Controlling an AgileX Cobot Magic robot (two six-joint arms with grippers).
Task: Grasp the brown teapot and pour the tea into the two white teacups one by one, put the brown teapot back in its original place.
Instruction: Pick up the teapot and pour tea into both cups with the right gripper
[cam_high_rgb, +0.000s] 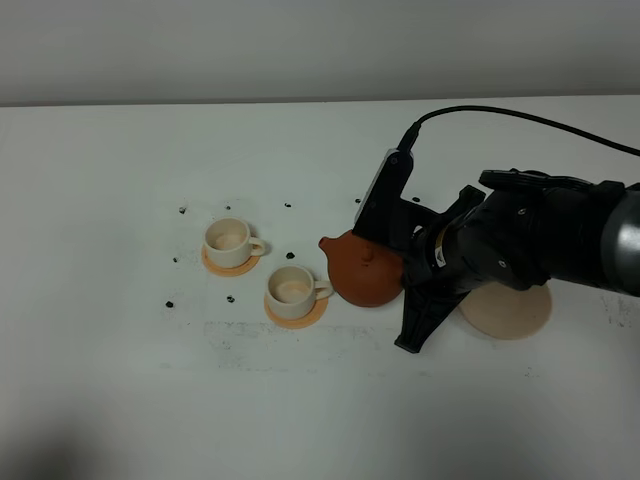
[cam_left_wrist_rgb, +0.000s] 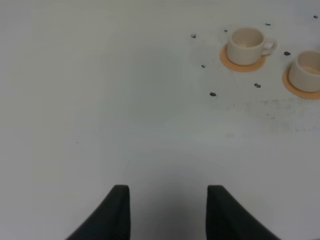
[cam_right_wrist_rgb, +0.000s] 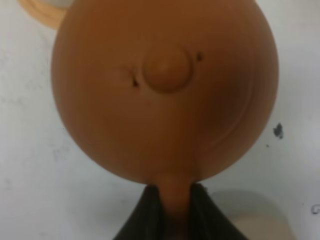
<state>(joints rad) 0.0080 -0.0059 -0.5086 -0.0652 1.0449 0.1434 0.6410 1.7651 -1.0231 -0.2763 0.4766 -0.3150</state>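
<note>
Right claw (cam_right_wrist_rgb: 174, 194) is pinching the loop handle of the round reddish-brown clay teapot (cam_high_rgb: 365, 272). It's off its pale beige disc (cam_high_rgb: 512, 312), spout by the nearer cream-white cup (cam_high_rgb: 293, 288), probably lining up a pour. Left claw (cam_left_wrist_rgb: 167, 215) is spread, empty.

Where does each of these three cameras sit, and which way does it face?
Exterior high: mounted above, looking down on the white table; shows the right arm at the brown teapot.
Left wrist: on the left arm, facing across the table to the two white teacups; the left fingers show, apart and empty.
Right wrist: on the right arm, looking straight onto the teapot's lid; the right fingers pinch its handle.
Shared: exterior and left wrist see the teacups; exterior and right wrist the teapot.
</note>
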